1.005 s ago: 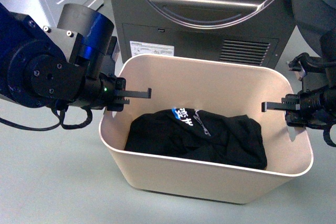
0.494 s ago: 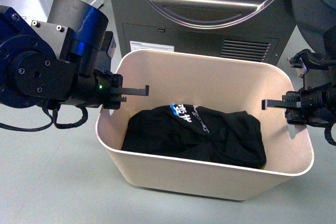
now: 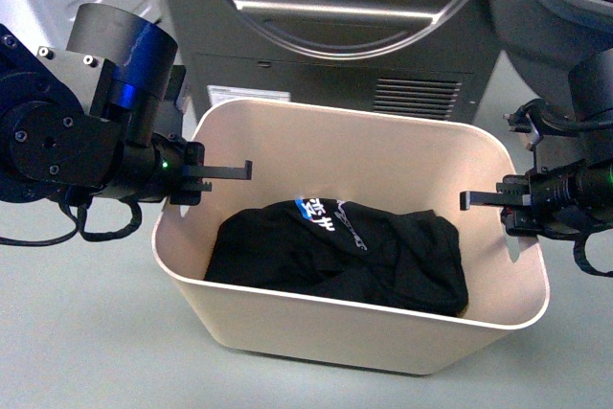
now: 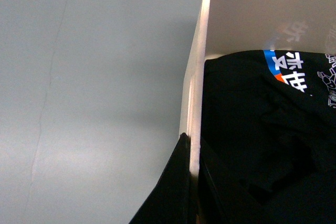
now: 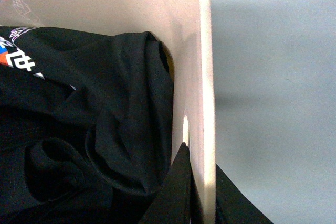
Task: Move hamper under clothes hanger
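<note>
- Front view: the hamper (image 3: 354, 337) stands on the grey floor (image 3: 86, 332) right in front of a dark grey machine (image 3: 364, 55) with a round door, its long sides running across the picture.
- A crumpled black garment (image 3: 335, 256) with a blue and white print lies in the bottom of the hamper.
- The left hand (image 3: 218, 175) sits over the left short wall, with one toothed finger reaching inside above the garment.
- The right hand (image 3: 490, 200) sits the same way over the right short wall. From here I cannot tell how hard either hand grips.
- Left wrist view: the hamper's wall (image 4: 202, 77) runs between the two dark fingers of the left hand (image 4: 191, 150). One finger lies on the floor side and one on the garment (image 4: 252, 145) side, and both are pressed against the wall, so the hand is clamped on it.
- Right wrist view: the right hand (image 5: 202, 171) straddles the wall (image 5: 205, 51) likewise, with one finger against each face, clamped on the hamper.
- A bright slit shows in the wall at the tip of the inner finger, and the garment (image 5: 94, 108) is bunched up against this wall.
</note>
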You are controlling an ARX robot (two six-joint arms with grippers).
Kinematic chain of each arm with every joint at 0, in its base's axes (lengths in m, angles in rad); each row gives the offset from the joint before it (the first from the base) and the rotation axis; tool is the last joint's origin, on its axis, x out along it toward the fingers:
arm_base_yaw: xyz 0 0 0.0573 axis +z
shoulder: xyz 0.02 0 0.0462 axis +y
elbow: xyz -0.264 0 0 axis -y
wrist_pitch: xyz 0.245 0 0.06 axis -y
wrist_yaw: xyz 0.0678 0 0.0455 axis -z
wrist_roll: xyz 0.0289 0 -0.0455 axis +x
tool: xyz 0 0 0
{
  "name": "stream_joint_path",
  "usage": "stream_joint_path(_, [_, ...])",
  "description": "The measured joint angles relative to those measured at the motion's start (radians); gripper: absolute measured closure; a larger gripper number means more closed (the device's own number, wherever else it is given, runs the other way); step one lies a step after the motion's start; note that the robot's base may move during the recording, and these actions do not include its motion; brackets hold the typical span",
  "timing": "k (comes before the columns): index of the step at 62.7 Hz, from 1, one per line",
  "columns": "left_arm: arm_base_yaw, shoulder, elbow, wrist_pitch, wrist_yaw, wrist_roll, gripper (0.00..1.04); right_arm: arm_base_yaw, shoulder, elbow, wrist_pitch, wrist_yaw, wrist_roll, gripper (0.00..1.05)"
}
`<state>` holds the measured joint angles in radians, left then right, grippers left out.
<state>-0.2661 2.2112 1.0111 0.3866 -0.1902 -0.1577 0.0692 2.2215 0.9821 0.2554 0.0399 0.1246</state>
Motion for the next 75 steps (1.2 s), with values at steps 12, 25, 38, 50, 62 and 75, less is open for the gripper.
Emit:
stream_joint_path(12, [-0.008, -0.005, 0.000, 0.001, 0.010, 0.000, 1.01, -0.008, 0.000, 0.000, 0.001, 0.020, 0.000, 1.02])
stream_joint_path(25, [-0.027, -0.005, 0.003, 0.002, 0.020, 0.000, 1.01, -0.031, 0.000, 0.000, 0.001, 0.028, 0.000, 1.02])
stream_joint_path(38, [-0.025, -0.006, 0.003, 0.002, 0.013, 0.000, 1.01, -0.027, 0.000, 0.000, 0.001, 0.024, 0.000, 1.02])
stream_joint_path(50, [-0.018, -0.006, 0.002, 0.002, 0.009, 0.000, 1.01, -0.021, -0.001, 0.000, 0.001, 0.017, 0.000, 1.02])
stream_joint_path(62, [-0.018, -0.006, 0.002, 0.003, 0.008, 0.000, 1.01, -0.021, -0.003, -0.001, 0.001, 0.019, 0.000, 1.02])
stream_joint_path(75, [-0.019, -0.006, 0.002, 0.003, 0.010, 0.000, 1.01, -0.022, -0.005, -0.001, 0.001, 0.023, 0.000, 1.02])
